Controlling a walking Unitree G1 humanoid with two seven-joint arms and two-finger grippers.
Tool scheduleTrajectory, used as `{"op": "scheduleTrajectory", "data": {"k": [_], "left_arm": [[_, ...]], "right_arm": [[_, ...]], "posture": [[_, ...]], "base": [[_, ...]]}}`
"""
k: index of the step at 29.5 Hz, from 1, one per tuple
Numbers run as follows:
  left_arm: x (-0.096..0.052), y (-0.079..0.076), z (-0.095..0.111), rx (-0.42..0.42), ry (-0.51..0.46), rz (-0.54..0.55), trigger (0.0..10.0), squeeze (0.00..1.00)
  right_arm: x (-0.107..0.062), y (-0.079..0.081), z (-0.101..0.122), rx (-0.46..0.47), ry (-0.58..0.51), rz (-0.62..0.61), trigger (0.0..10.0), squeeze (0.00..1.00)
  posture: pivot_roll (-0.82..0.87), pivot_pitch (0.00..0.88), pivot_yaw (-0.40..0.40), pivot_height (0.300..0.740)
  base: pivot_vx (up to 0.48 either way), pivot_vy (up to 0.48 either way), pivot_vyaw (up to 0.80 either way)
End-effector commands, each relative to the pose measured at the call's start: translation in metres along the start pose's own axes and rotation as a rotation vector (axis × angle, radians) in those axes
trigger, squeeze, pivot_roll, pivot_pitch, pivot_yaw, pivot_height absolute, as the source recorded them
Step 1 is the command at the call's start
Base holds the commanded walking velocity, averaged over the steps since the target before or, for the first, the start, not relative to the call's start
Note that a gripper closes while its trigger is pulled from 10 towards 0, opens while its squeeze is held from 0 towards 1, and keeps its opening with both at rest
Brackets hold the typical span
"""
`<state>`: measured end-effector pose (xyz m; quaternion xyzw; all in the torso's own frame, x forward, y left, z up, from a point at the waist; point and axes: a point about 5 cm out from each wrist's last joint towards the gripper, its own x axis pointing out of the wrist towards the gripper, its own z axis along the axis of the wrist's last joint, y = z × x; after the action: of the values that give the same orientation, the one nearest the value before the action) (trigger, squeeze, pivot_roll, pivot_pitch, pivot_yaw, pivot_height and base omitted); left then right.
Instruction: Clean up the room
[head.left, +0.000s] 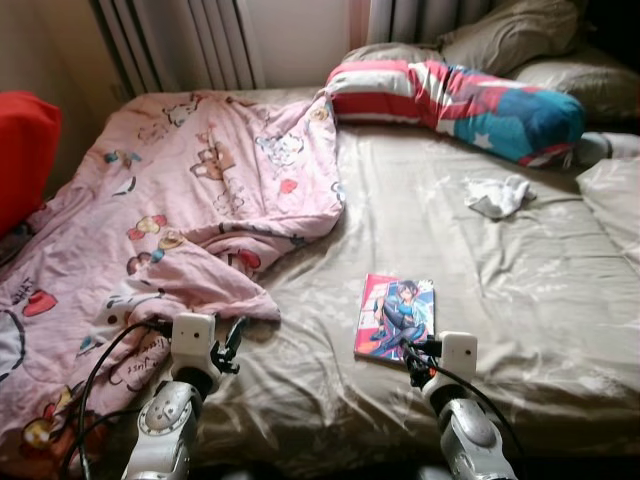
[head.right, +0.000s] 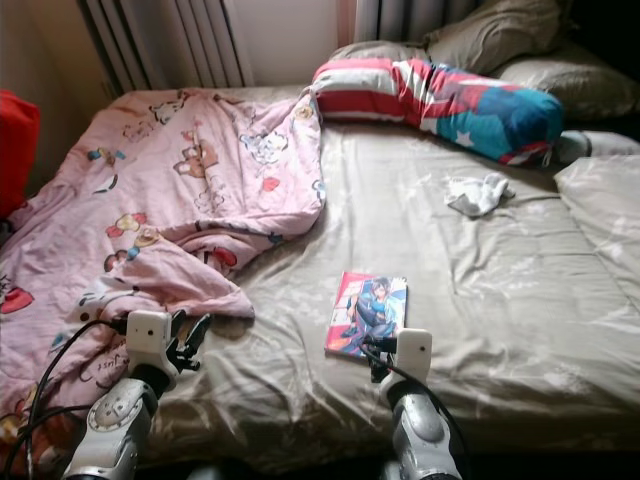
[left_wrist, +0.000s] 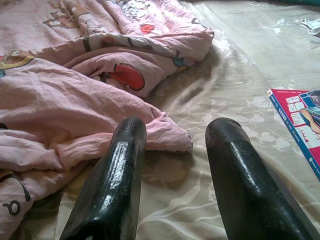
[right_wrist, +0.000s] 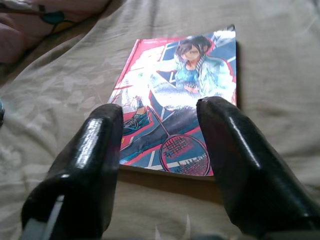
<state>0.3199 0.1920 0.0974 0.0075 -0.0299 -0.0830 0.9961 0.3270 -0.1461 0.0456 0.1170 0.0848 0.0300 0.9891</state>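
Comic book (head.left: 394, 318) lies flat on the tan bedsheet (head.left: 520, 300), lower centre. My right gripper (right_wrist: 160, 150) sits just above its near edge, fingers spread, gripping nothing. Left gripper (left_wrist: 175, 170) gapes empty beside the crumpled pink blanket (head.left: 200, 210). White cloth (head.left: 498, 195) upper right. Cleanup barely begun, I judge.

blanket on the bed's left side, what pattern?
The blanket is pink with cartoon animal and heart prints. Clearest in the left eye view.

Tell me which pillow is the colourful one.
The striped pillow at the bed's head: red, white and teal with stars. The other pillows behind it are plain tan.
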Motion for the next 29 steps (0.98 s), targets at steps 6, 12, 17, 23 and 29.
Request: {"op": "scheduleTrajectory", "data": {"k": [6,12,17,23,29], "left_arm": [[-0.007,0.005,0.006,0.04,0.012,-0.028,10.0,0.0],[-0.002,0.008,0.017,0.052,-0.007,-0.015,10.0,0.0],[0.004,0.009,0.022,0.046,-0.024,0.0,10.0,0.0],[0.007,0.008,0.021,0.008,-0.04,0.053,10.0,0.0],[0.008,0.006,0.02,-0.002,-0.047,0.067,10.0,0.0]], "right_arm": [[0.005,-0.001,0.0,0.142,0.032,-0.049,10.0,1.0],[0.008,-0.013,0.005,0.209,0.047,-0.111,10.0,0.0],[0.011,-0.017,0.011,0.221,0.043,-0.119,10.0,0.0],[0.013,-0.026,0.022,0.177,0.018,-0.098,10.0,0.0],[0.014,-0.03,0.028,0.159,0.009,-0.1,10.0,0.0]], "posture": [[0.1,0.269,0.089,0.583],[0.13,0.28,0.088,0.583],[0.11,0.282,0.067,0.583],[0.09,0.275,0.03,0.583],[0.07,0.268,0.004,0.583]], "base": [[0.0,0.0,0.0],[0.0,0.0,0.0],[0.0,0.0,0.0],[0.0,0.0,0.0],[0.0,0.0,0.0]]}}
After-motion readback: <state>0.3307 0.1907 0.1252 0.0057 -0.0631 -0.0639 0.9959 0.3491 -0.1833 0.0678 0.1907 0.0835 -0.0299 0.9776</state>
